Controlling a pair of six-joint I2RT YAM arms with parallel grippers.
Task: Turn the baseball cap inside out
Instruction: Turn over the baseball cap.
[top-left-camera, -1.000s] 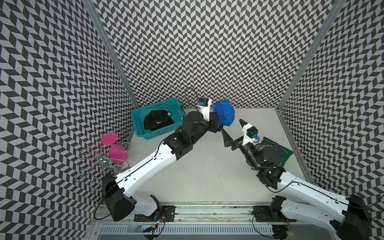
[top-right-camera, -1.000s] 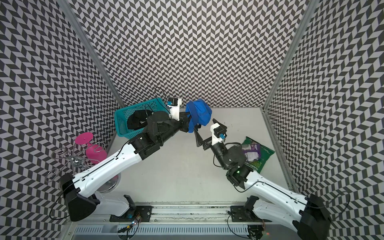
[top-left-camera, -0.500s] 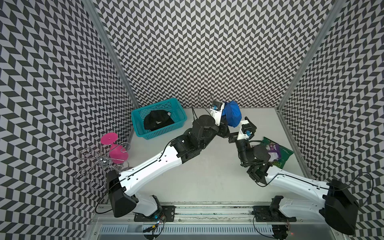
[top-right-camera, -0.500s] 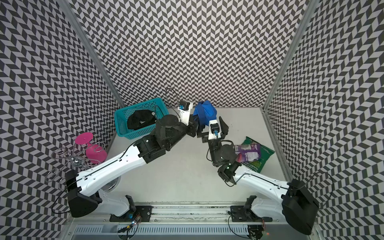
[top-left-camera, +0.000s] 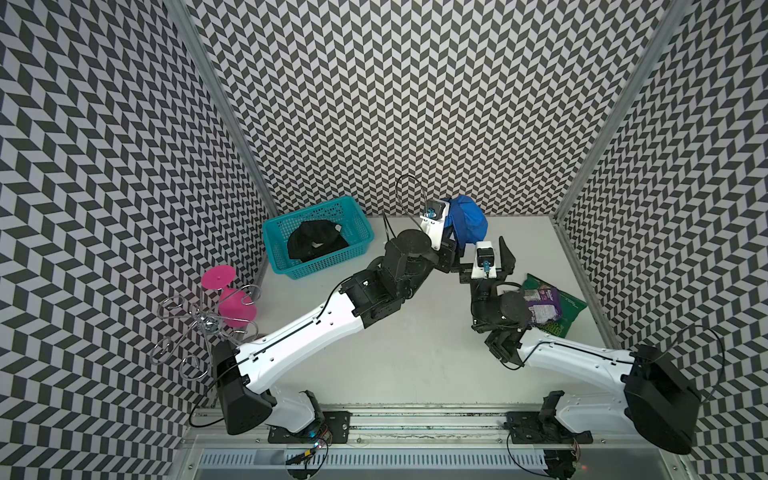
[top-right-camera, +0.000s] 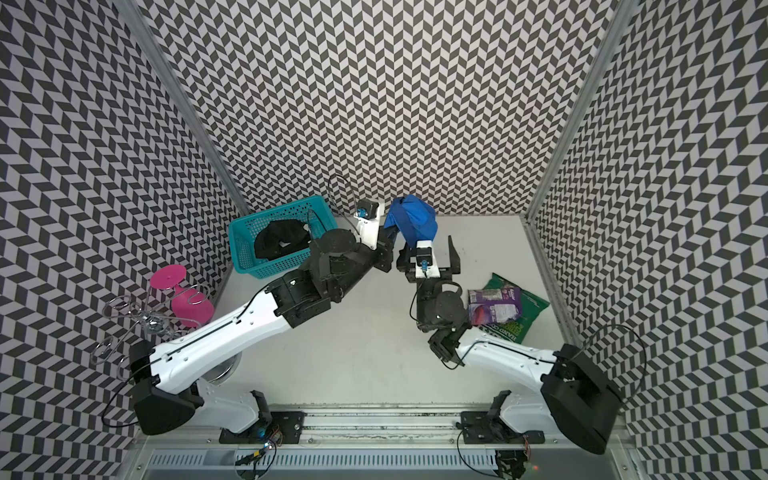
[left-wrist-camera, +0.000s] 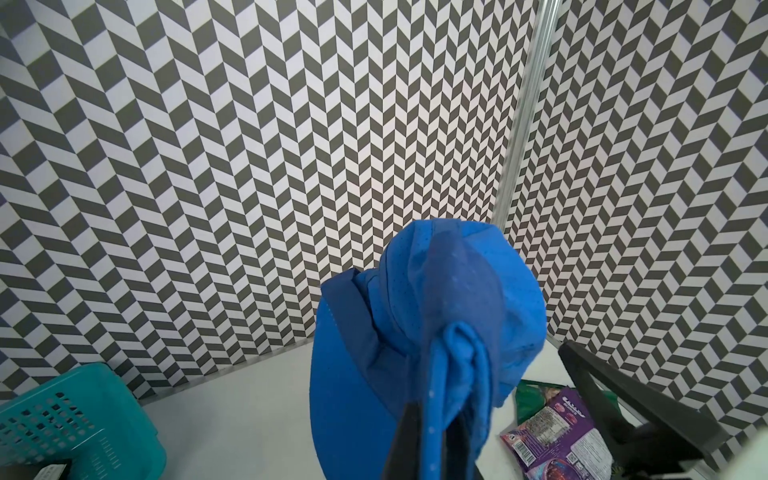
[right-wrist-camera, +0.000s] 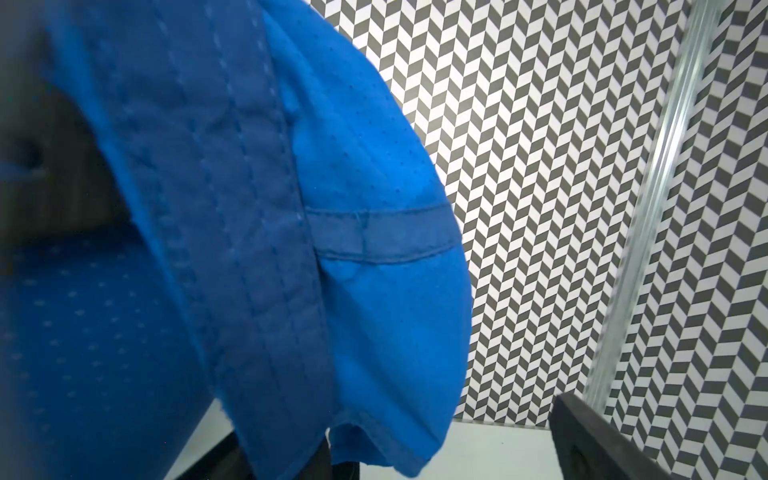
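The left arm (top-left-camera: 307, 332) and right arm (top-left-camera: 577, 365) have white shells, black joints, thin black cables, and 2 black bases bolted on the metal rail (top-left-camera: 415, 422).

Baseball cap (right-wrist-camera: 374, 332) cut off, nearer part blurred.

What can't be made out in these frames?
- Black item in the teal basket: too dark and small in both top views to identify.
- Right gripper: one of its fingers shows only partly in the right wrist view; the blue cap hides the rest.
- Left gripper: which part of the cap it pinches is unclear; cloth is bunched, left wrist view.
- Snack bags: partly under the right arm; print too small.
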